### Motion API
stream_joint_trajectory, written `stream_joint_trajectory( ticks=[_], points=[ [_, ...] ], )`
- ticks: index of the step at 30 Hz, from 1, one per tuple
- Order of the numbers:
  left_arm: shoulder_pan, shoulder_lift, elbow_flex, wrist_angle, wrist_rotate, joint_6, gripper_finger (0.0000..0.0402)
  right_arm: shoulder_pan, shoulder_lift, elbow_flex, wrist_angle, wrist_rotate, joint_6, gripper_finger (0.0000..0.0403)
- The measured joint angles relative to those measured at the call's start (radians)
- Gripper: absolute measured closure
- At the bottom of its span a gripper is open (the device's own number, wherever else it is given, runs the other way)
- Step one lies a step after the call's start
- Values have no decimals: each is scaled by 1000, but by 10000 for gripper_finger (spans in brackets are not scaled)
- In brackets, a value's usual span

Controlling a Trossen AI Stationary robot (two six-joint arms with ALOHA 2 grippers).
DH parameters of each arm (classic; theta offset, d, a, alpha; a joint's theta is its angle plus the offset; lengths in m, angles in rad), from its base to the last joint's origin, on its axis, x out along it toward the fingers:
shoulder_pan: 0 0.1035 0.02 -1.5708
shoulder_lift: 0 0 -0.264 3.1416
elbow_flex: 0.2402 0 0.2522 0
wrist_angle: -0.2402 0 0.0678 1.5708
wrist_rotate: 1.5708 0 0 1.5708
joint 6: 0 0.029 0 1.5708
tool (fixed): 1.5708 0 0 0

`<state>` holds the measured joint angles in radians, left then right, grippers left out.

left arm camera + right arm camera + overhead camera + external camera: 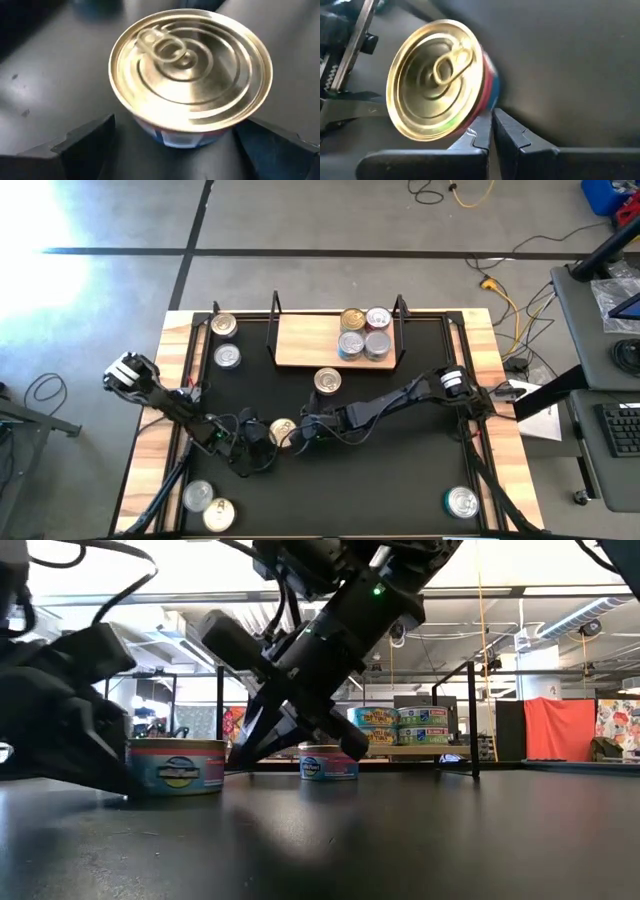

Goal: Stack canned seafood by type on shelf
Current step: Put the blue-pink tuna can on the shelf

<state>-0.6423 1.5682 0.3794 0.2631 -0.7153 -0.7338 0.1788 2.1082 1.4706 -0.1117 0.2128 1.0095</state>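
My left gripper (175,150) sits low on the black table (400,470), jaws spread wide around a gold-lidded tin (282,430), not pinching it. My right gripper (490,132) has jaws pressed together, tips just beside that same tin. The shelf (305,340) stands at the table's far edge with four tins (363,333) grouped at its right end. Loose tins (209,507) lie near the table corners. Grey concrete floor (300,220), cables (505,295); red curtain (560,730) in the room behind.
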Motion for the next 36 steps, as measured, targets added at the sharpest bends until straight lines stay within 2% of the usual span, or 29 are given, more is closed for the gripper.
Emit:
stream_joint_trajectory(
  ticks=[7, 13, 19, 27, 33, 36],
  points=[
    [46, 74, -1, 197, -6, 121, 3, -3, 61, 64, -17, -77, -16, 394],
    [58, 120, 30, 242, -13, 120, 3, 1, 82, 114, -3, -104, -53, 394],
    [70, 132, 59, 226, -3, 156, 3, 0, 80, 114, -19, -107, -60, 394],
    [69, 131, 96, 141, 39, 104, 4, 5, 69, 114, -67, -110, -59, 394],
    [68, 111, 113, 57, 69, 82, 35, 16, 41, 114, -132, -97, -59, 394],
    [69, 83, 114, -4, 88, 59, 36, 21, 8, 114, -190, -87, -63, 394]
  ],
)
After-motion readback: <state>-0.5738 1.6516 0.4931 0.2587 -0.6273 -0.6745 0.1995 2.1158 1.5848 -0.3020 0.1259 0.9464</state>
